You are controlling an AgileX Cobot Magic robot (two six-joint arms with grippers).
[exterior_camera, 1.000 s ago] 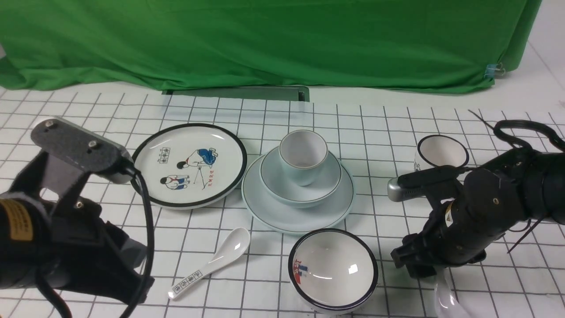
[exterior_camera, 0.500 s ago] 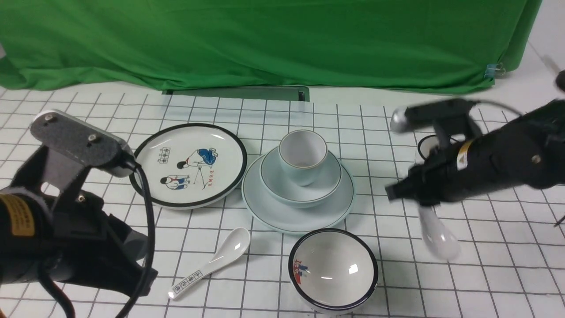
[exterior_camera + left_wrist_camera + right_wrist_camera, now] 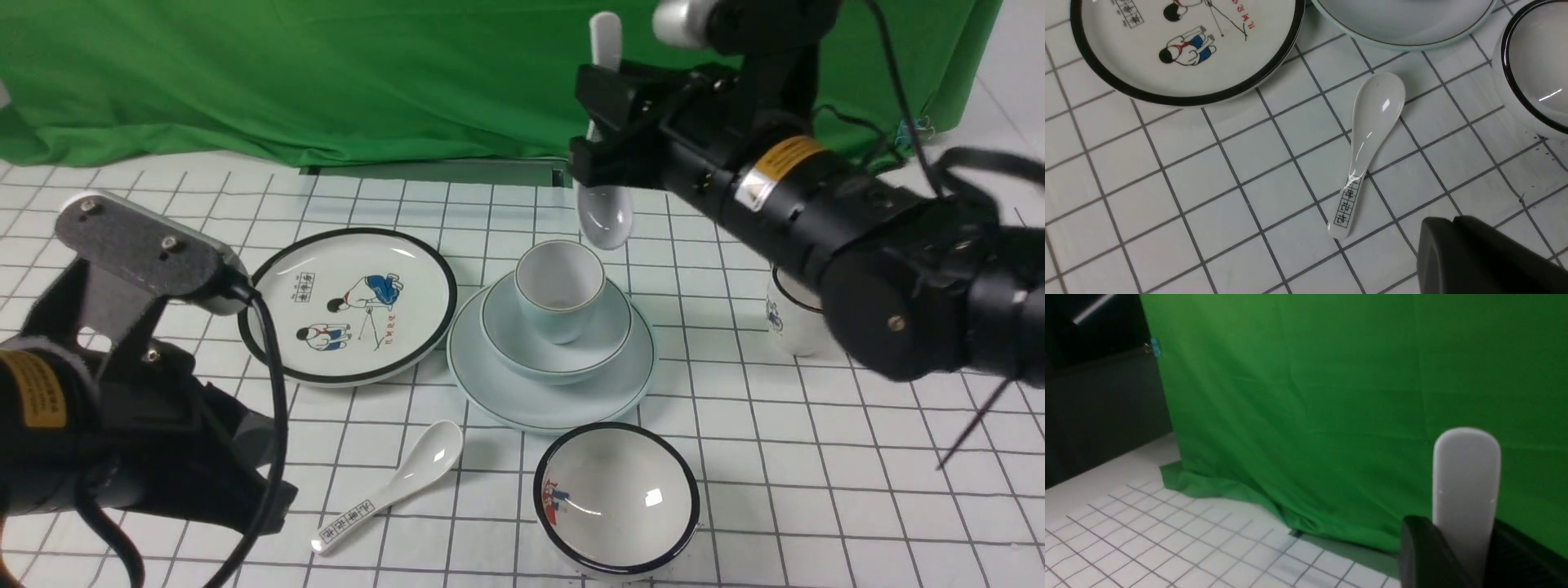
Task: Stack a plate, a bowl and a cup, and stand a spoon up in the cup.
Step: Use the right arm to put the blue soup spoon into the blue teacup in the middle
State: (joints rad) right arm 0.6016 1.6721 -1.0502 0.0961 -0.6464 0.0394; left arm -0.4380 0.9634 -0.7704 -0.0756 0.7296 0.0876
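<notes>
Jaws of the right gripper [image 3: 602, 122] are partly closed on the spoon [image 3: 604, 216] at upper centre of the front view, its long axis vertical, scoop down. At centre, the plate [image 3: 490, 384] carries the bowl [image 3: 506, 335], which carries the cup [image 3: 561, 287]. The cup's mouth lies just below and left of the scoop. The left gripper [image 3: 1449, 222], closed on nothing, belongs to the arm at lower left, in the foreground.

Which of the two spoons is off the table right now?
The plain white spoon, clamped in the right claw; the printed-handle spoon lies flat.
</notes>
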